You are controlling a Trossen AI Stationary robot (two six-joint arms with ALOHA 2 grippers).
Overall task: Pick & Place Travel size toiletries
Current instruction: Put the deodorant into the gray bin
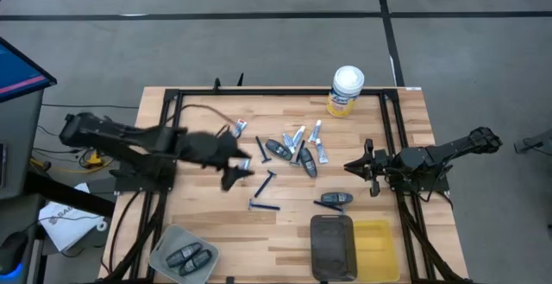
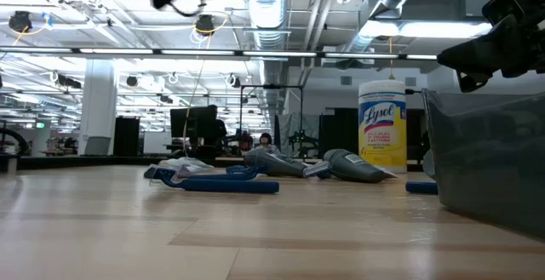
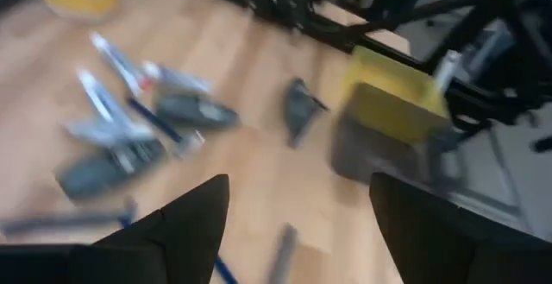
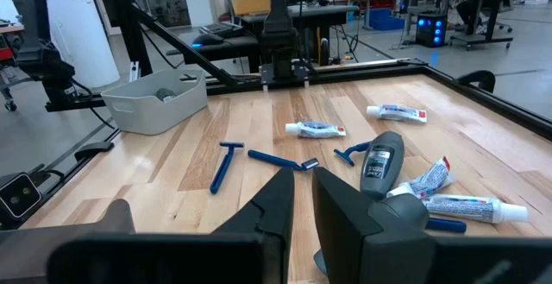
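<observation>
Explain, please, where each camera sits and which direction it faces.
High: overhead, straight down; both arms, left end effector open.
Low: table height, across razors toward yellow canister.
Left wrist: past its own fingers, toward yellow bin.
Right wrist: past shut right end effector, toward grey bin.
Shared: high view shows the canister too.

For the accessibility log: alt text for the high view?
Overhead view of a wooden table with small white tubes, dark blue razors and dark grey oblong pieces scattered mid-table. The left tool, open, hovers beside them; the right tool waits shut at the right.
</observation>
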